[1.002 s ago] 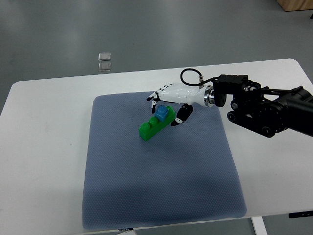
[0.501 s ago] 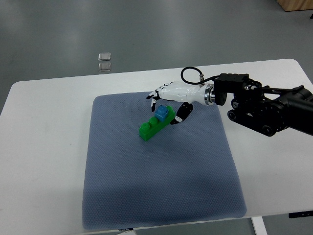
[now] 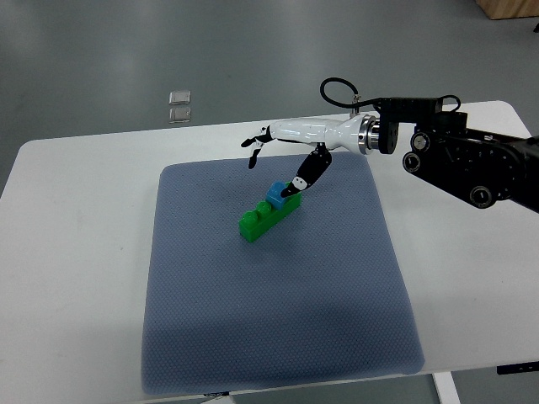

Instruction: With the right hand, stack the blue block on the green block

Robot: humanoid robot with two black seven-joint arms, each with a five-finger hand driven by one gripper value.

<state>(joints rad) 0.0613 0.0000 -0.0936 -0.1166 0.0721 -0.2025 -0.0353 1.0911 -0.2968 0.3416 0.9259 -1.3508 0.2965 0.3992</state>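
A single camera looks steeply down from the desk's near side, set high and fairly far back, so nearly the whole white desk [image 3: 76, 252] and the grey-blue mat [image 3: 278, 311] fit in frame. Grey floor [image 3: 168, 50] fills the top of the view beyond the desk's far edge.
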